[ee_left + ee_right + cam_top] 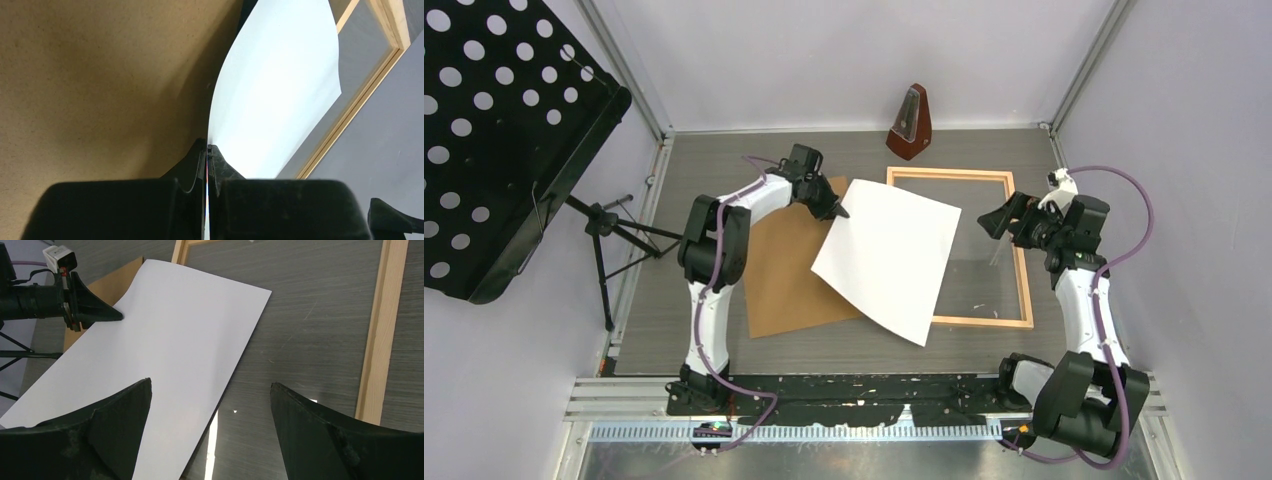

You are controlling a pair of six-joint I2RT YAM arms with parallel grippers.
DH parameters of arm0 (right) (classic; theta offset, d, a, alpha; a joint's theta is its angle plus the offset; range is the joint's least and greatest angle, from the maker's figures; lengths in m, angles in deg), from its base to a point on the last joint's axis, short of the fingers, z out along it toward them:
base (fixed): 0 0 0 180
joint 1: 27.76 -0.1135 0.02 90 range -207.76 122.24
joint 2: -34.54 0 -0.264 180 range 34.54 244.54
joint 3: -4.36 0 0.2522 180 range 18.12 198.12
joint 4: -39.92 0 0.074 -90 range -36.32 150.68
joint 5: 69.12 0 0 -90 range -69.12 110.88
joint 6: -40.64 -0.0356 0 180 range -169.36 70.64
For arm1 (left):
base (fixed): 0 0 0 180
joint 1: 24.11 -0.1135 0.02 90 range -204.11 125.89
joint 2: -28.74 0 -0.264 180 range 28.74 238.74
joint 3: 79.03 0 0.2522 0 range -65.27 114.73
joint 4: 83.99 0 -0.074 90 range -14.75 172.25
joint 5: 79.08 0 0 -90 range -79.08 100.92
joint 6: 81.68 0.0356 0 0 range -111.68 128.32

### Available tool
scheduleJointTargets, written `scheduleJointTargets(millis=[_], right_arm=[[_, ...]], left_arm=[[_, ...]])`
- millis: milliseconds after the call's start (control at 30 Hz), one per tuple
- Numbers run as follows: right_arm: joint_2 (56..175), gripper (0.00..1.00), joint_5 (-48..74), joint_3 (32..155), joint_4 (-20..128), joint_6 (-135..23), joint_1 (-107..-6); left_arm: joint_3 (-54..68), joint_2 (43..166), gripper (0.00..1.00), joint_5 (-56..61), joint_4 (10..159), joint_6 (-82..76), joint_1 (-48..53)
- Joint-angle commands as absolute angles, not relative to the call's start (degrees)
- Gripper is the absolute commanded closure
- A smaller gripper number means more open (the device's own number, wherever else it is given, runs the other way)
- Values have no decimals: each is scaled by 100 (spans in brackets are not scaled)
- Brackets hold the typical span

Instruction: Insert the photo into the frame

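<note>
The photo (889, 255) shows its plain white back and lies slanted across the left rail of the light wood frame (1025, 270). Part of it covers the brown board. My left gripper (841, 212) is shut on the photo's left edge near the far left corner, and that corner is lifted so the sheet curves. In the left wrist view the photo (280, 100) runs out from between the closed left gripper (207, 147), with the frame (350, 115) beyond. My right gripper (992, 225) hangs open above the frame's right side. In its own view the right gripper (210, 385) straddles the photo's edge (165, 340) without touching.
A brown backing board (789, 270) lies left of the frame, under the photo. A glossy clear sheet (300, 315) sits inside the frame. A wooden metronome (911, 122) stands at the back. A black perforated music stand (494, 130) with a tripod (609, 225) is at the left.
</note>
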State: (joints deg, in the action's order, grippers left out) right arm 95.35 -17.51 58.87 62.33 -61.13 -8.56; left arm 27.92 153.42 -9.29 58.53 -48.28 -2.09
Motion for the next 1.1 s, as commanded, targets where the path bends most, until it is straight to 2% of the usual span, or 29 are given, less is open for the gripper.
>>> scheduleJointTargets(millis=[0, 367, 667, 867, 933, 1067], right_arm=[[9725, 6, -1689, 6076, 6416, -5803, -851], [10081, 6, -1810, 5998, 6430, -5788, -1144], [10029, 6, -1863, 5971, 6346, -5792, -1154], [9997, 7, -850, 6235, 6764, -5465, -1126], [10126, 8, -246, 6418, 6959, -5260, -1109], [10602, 10, 199, 6770, 7136, -4915, -1004]], left_arm=[[2491, 14726, 100, -1068, 6630, -5019, -187], [1310, 14061, 100, -956, 6558, -5756, -155], [1353, 13998, 100, -883, 6692, -5743, 38], [1592, 14147, 100, -927, 6846, -5553, 24], [1666, 14201, 100, -965, 6970, -5534, 23], [1926, 14429, 100, -1030, 7245, -5470, 6]])
